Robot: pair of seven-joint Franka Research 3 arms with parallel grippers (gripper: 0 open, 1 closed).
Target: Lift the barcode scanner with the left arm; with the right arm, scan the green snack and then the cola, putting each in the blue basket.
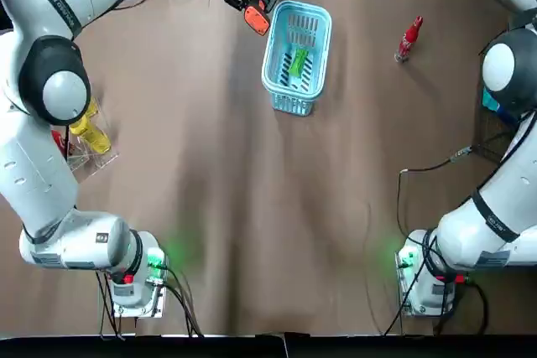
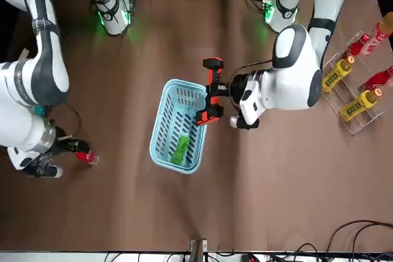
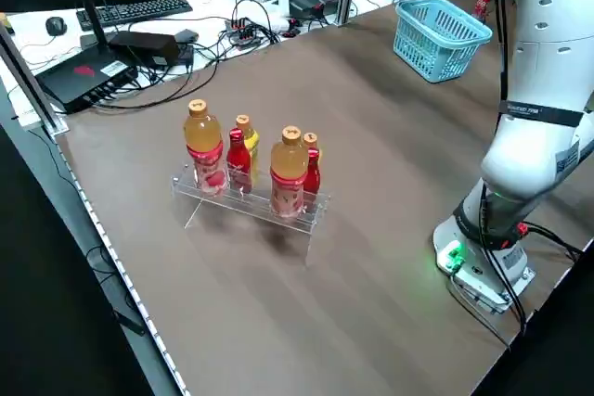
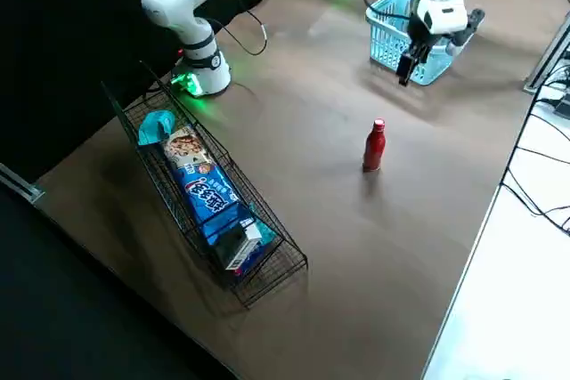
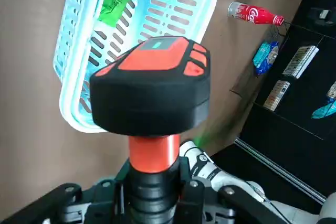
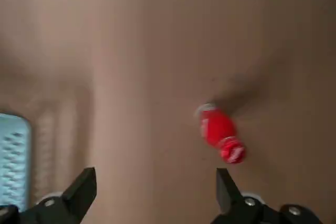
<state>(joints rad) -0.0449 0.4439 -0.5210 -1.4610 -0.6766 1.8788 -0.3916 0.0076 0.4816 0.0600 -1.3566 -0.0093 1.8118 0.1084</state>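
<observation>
Green snack (image 1: 298, 63) lies in blue basket (image 1: 273, 39) by the surface's far edge; left gripper (image 5: 155, 192) fingers clamp the barcode scanner (image 5: 152, 90) handle beside it. Cola (image 1: 409, 38) stands upright toward the far right corner, probably rigid, slick and tippy, so grip mid-body. Right gripper (image 6: 153, 179) hangs near it, fingers wide apart, empty.

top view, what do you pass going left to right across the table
rack of drink bottles → barcode scanner → blue basket → cola
</observation>
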